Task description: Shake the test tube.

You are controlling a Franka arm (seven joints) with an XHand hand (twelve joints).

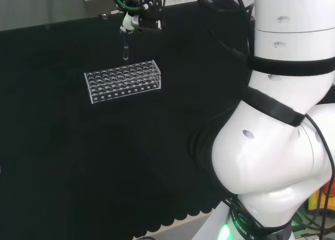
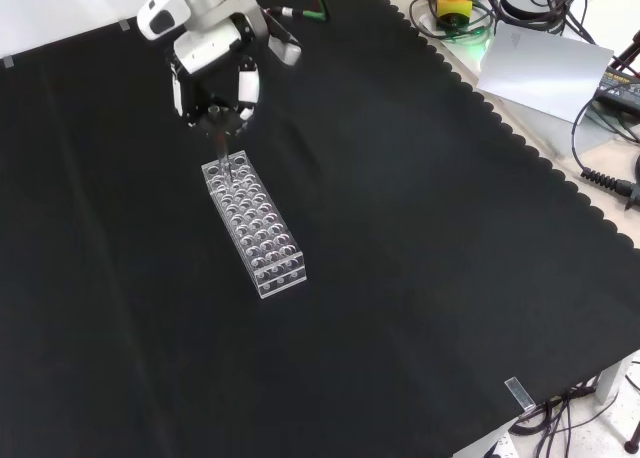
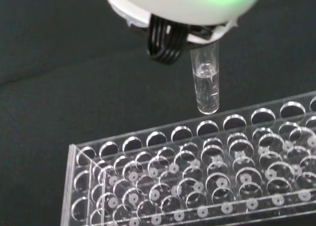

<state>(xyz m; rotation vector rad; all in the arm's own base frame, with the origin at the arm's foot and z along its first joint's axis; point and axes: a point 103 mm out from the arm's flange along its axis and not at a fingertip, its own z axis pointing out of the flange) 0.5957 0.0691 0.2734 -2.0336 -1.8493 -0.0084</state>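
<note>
Test tube held clear above the rack, ready for shaking

Nearest me in the front view lay the clear plastic test tube rack (image 2: pixel 254 226), its holes looking empty; just past its far end I had the hand (image 2: pixel 215 63) pinching the test tube (image 3: pixel 206 85) by its upper part, upright, a little clear liquid inside, its round bottom apart from the rack's top edge. My worry: shaking this low could knock the tube against the rack, or slosh liquid out if it is uncapped
</note>
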